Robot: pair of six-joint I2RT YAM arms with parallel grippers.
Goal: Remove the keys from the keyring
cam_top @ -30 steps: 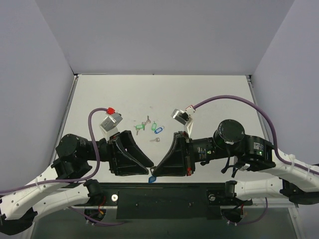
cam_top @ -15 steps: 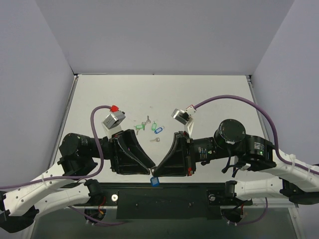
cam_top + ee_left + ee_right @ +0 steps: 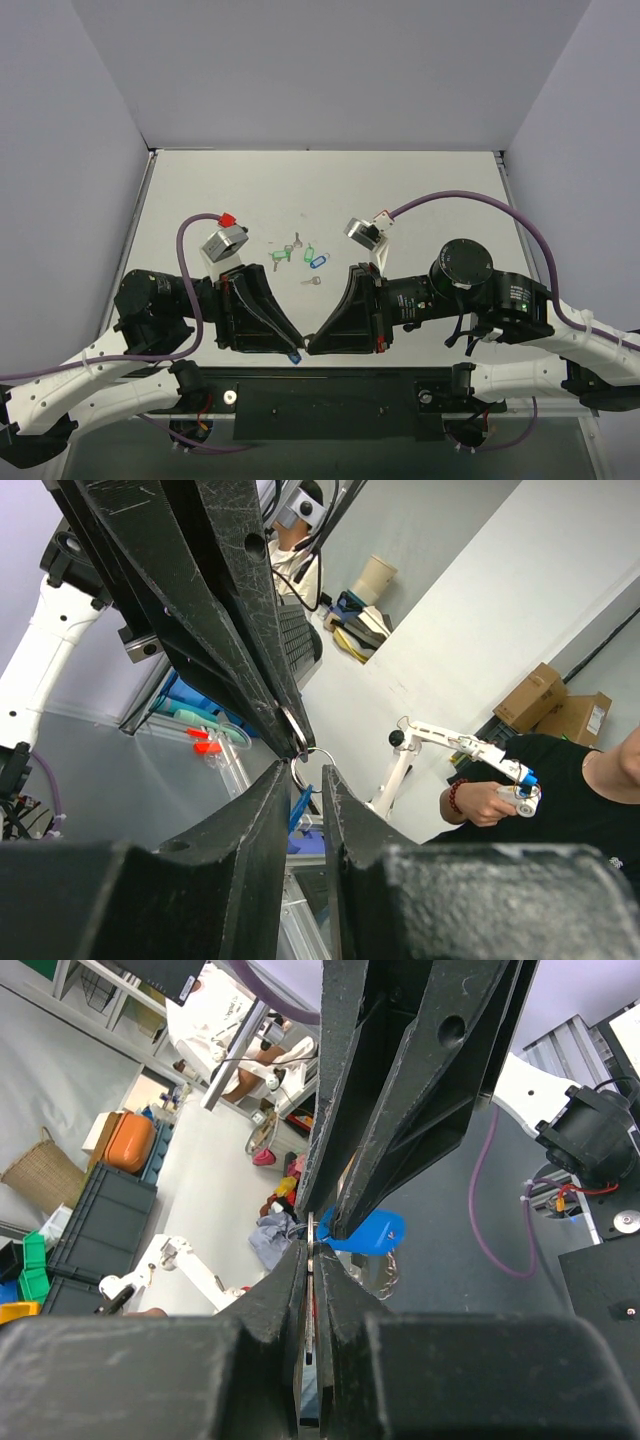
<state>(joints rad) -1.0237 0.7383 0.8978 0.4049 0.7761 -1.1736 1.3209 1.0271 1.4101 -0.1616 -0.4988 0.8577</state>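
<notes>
Item: keyring [image 3: 366, 1230], a thin metal ring with an oblong blue tag, held up in the air between the two arms at the near edge of the table [image 3: 430, 200], not resting on it. Attached: keys [image 3: 293, 730], small and silver, of which only a sliver shows at the point where the two sets of fingers meet. Holder one: right gripper [image 3: 313, 1252], jaws fully closed, with a thin strip of silver metal pinched between the tips, which I take to be a key. Holder two: left gripper [image 3: 306, 770], jaws drawn in to a narrow slot with the blue tag and part of the ring lying inside. I cannot tell whether the slot has clamped them or merely surrounds them. The two grippers stand tip to tip, almost touching. Elsewhere on the table, well apart from the work: green tags [image 3: 309, 253], a second blue tag [image 3: 318, 262] and a lone key [image 3: 312, 281] just nearer than these. Handling note, as opinion: the step in hand looks like fixing the tag end, so the left jaws want a firm hold on the tag before the right arm moves. After that the key should be walked round the coil with a small turning motion, not tugged straight, since a pull would likely slip the pinch. The pair hangs over the table's near edge, so a dropped key could fall out of reach.
</notes>
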